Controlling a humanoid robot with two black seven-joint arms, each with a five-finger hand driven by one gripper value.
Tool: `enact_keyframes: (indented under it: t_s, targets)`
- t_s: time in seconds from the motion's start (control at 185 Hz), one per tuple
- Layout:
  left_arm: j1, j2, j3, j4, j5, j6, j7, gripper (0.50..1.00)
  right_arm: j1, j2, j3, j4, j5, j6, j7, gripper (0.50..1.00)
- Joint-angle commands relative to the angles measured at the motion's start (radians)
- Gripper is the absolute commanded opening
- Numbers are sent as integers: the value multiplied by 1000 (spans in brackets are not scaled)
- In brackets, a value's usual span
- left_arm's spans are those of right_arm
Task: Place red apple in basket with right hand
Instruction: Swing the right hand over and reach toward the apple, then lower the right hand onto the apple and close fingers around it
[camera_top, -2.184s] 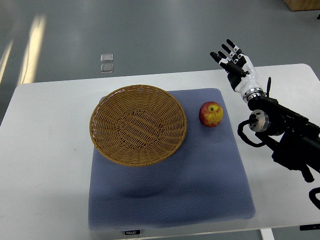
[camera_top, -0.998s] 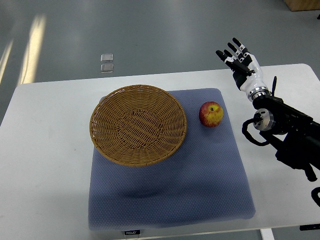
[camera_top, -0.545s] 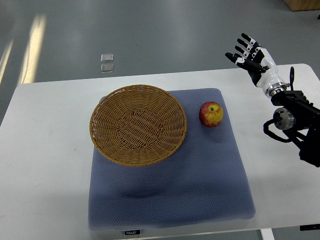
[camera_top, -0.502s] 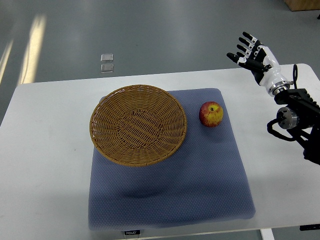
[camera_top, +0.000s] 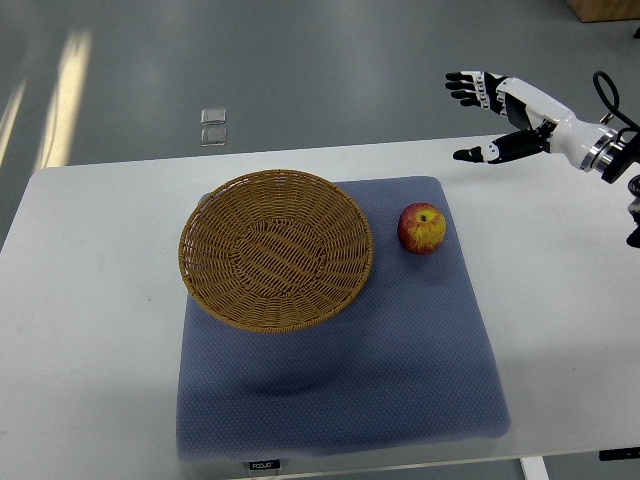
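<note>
A white table (camera_top: 90, 330) carries a blue mat (camera_top: 400, 370), on which sit 1 wicker basket (camera_top: 276, 249) and, just right of its rim, 1 red apple (camera_top: 422, 228), while the right hand (camera_top: 500, 110) hovers well apart at upper right, fingers spread, holding nothing.

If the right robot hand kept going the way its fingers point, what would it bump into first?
Probably nothing. The right robot hand is open, with its fingers pointing toward the picture's left, past the table's far edge. The red apple and wicker basket lie nearer the camera, off that line. Its height is unclear.
</note>
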Motion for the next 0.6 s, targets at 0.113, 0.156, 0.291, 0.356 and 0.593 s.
enact_keyframes:
  t_s: [0.113, 0.156, 0.291, 0.356, 0.593]
  targets:
    - [-1, 0, 0, 1, 0, 1, 0, 1000, 69, -33, -128, 33, -253, 40, 0, 921]
    - [-1, 0, 0, 1, 0, 0, 0, 1000, 85, -31, -162, 32, -293, 37, 0, 921]
    - [-1, 0, 0, 1, 0, 0, 0, 1000, 121, -22, -250, 32, -350, 29, 0, 921]
    - [-1, 0, 0, 1, 0, 0, 0, 1000, 134, -19, -286, 29, -374, 6, 0, 921]
    - [-1, 0, 0, 1, 0, 0, 0, 1000, 189, 60, -380, -25, -436, -95, 0, 921]
